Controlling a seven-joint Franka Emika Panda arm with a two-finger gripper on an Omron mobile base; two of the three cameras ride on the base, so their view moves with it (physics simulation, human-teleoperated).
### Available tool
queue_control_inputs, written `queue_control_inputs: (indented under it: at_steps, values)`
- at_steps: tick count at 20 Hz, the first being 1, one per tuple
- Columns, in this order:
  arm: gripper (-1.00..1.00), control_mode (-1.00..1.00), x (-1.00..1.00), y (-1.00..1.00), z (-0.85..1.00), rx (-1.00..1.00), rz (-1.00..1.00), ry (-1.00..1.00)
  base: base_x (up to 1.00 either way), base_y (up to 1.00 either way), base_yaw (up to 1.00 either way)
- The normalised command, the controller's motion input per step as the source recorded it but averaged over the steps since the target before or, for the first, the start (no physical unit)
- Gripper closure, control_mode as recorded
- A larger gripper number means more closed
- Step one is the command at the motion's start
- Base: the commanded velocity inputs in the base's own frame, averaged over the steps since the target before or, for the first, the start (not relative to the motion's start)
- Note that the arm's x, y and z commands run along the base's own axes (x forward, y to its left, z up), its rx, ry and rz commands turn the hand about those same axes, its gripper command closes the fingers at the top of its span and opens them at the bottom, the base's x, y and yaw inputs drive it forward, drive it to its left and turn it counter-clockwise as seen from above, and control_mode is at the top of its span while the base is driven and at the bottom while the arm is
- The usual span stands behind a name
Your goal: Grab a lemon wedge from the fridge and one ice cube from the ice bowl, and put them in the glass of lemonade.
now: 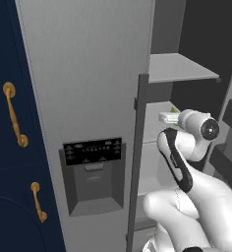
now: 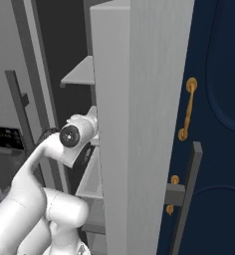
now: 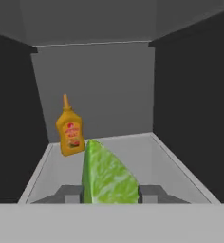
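Note:
The grey fridge (image 1: 88, 74) stands open, and my arm reaches in past its door edge. In the hand view the yellow-green lemon wedge (image 3: 107, 178) fills the gap between my two dark fingertips (image 3: 70, 194), which press against its sides just over the fridge shelf (image 3: 142, 152). My gripper (image 3: 110, 194) is shut on it. From the left base view the gripper (image 1: 166, 117) is inside the compartment, with a sliver of the lemon wedge (image 1: 174, 109) showing beyond it. The ice bowl and the glass of lemonade are out of view.
A yellow mustard bottle (image 3: 70, 130) stands at the back left of the same shelf. Another shelf (image 1: 179, 69) hangs above my hand. The open fridge door (image 2: 139, 124) rises close on the right. Navy cabinets (image 1: 5, 147) with brass handles flank the fridge.

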Motion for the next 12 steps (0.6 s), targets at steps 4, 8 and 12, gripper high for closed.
queue_control_inputs:
  at_steps: [4,8,12]
  values:
    - [1.0,-1.0,-1.0,0.0,1.0,0.0,-0.1,0.09,0.0,0.0,0.0]
    - [1.0,-1.0,-1.0,-0.1,1.0,0.0,-0.07,0.33,0.0,0.0,0.0]
    - [1.0,-1.0,-1.0,-0.07,0.54,0.0,0.0,0.29,0.0,0.0,0.0]
